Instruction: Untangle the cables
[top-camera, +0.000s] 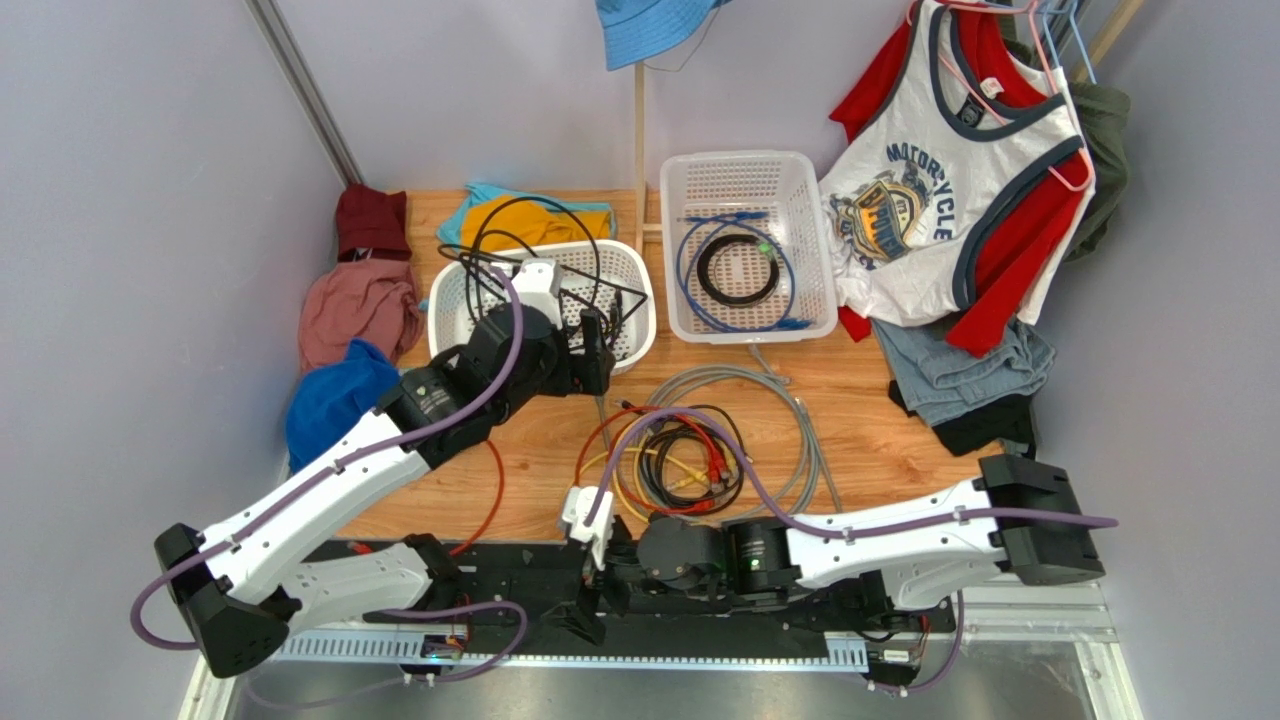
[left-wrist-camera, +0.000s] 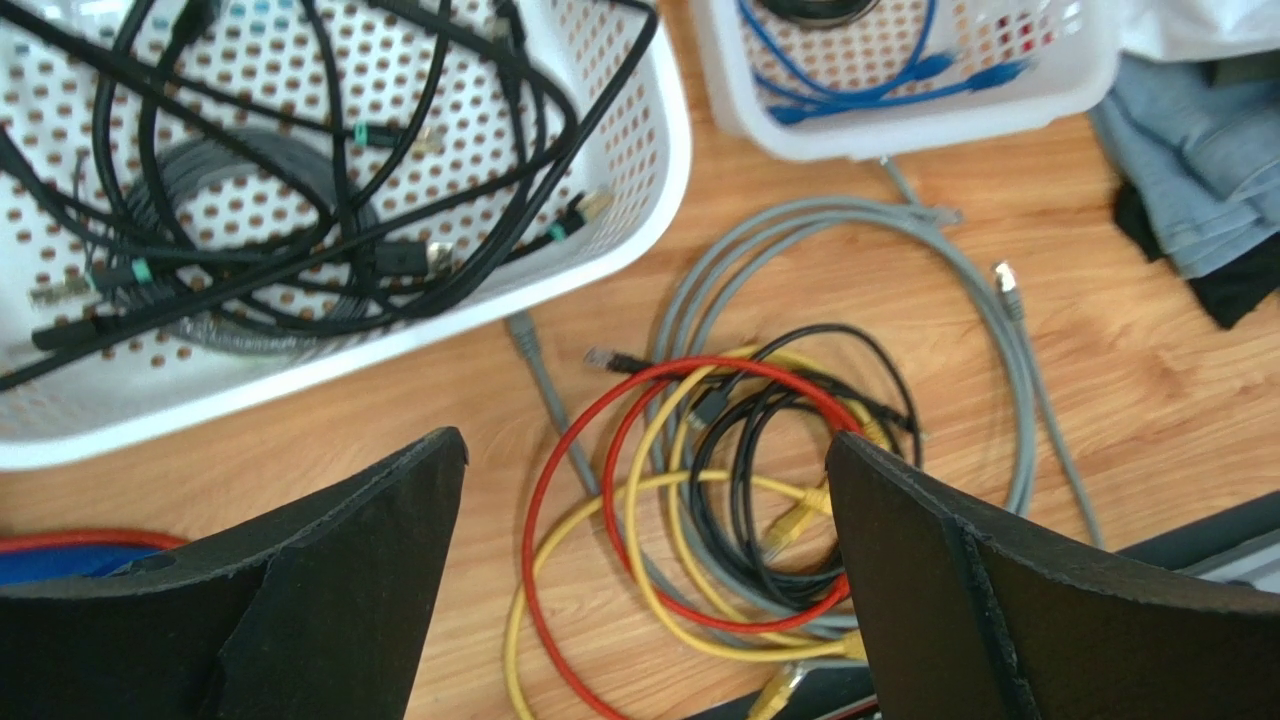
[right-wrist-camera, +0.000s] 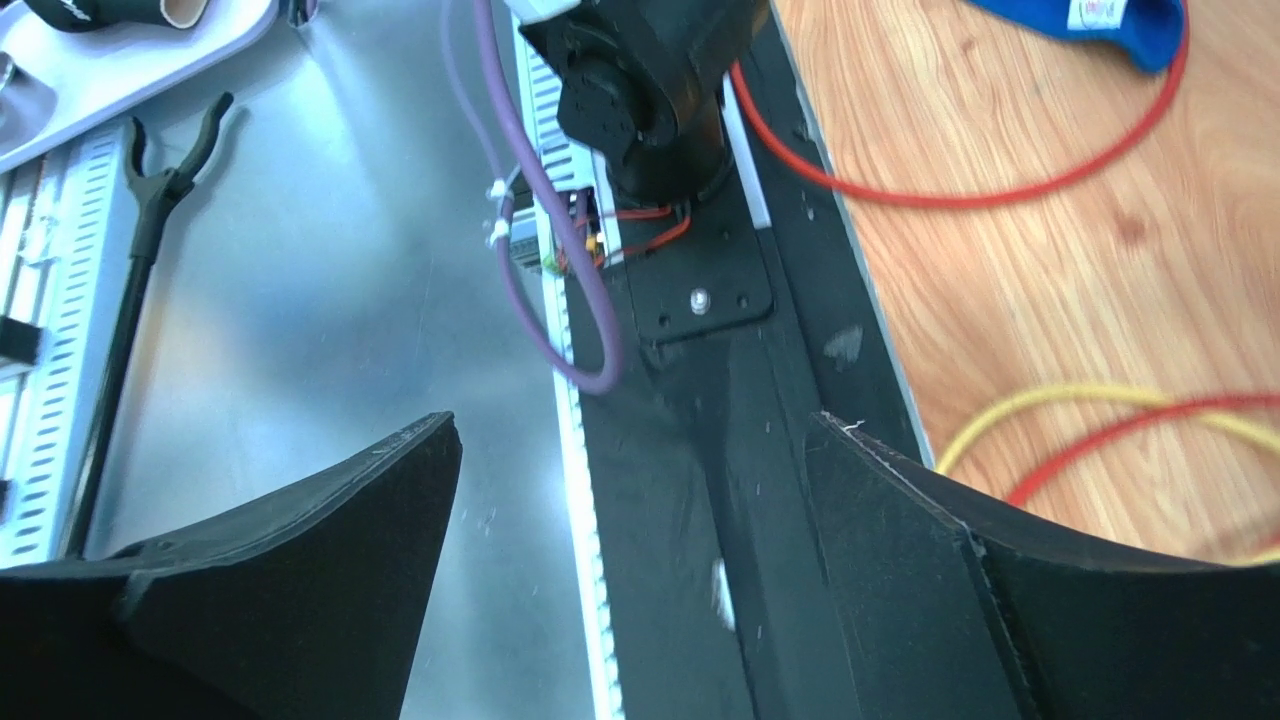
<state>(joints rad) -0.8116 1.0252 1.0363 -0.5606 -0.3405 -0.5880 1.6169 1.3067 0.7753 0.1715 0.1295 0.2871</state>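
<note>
The cables (top-camera: 694, 458) lie in a loose heap of red, yellow, black and grey loops on the tabletop (top-camera: 887, 450), in the middle and toward its near edge. More black ones sit in the basket (left-wrist-camera: 301, 368) to the left, but the heap is the knot to work on.

From my left pincer (left-wrist-camera: 643, 450) the heap is straight ahead and below. In that wrist's view it shows between the two fingers, a little toward the right one, with the red loop (left-wrist-camera: 706, 362) nearest the gap. The jaws stand wide apart with nothing in them.

My right pincer (top-camera: 589, 518) sits just beside the heap's near-left edge, so by position it is at least as close. It faces the other way, though, down at the black rail (right-wrist-camera: 706, 495) along the near edge, and only a bit of yellow and red cord shows at the side of its view. It too is spread apart and empty.

So I judge the left arm better placed: it only has to come down, while the right must turn round first.
</note>
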